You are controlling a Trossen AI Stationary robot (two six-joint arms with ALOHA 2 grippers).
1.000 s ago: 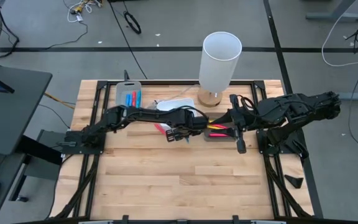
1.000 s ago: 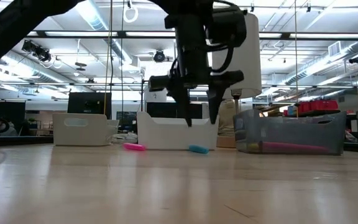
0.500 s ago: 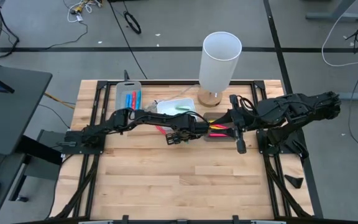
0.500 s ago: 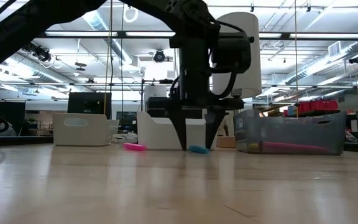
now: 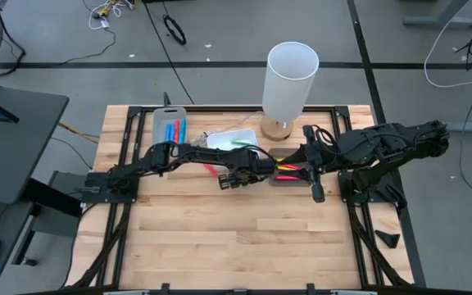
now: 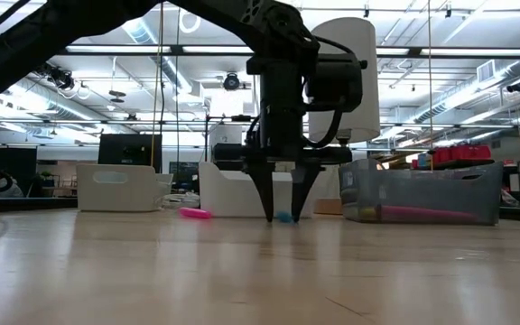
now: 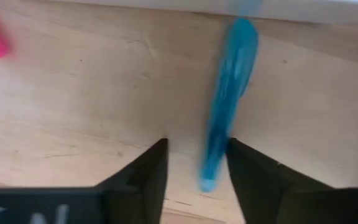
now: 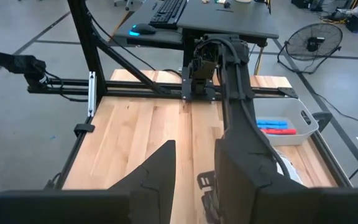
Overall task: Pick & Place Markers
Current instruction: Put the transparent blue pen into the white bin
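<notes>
Left gripper (image 7: 195, 163) down at the wooden tabletop (image 7: 73, 106), jaws partly open, straddling the near end of a thin blue plastic marker (image 7: 227, 93) lying flat, not yet clamped. Likely light, stiff, smooth and roll-prone: pinch across the mid-barrel. Right gripper (image 8: 194, 163) waits empty, jaws part open.

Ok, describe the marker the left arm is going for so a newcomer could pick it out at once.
Start at the tall white cylinder at the table's far edge, then come toward the middle to the white tray in front of it. On the bare wood just before that tray lies a blue marker, between the left gripper's fingers, which are down at the table. A pink marker lies nearby; this is the blue one.
</notes>
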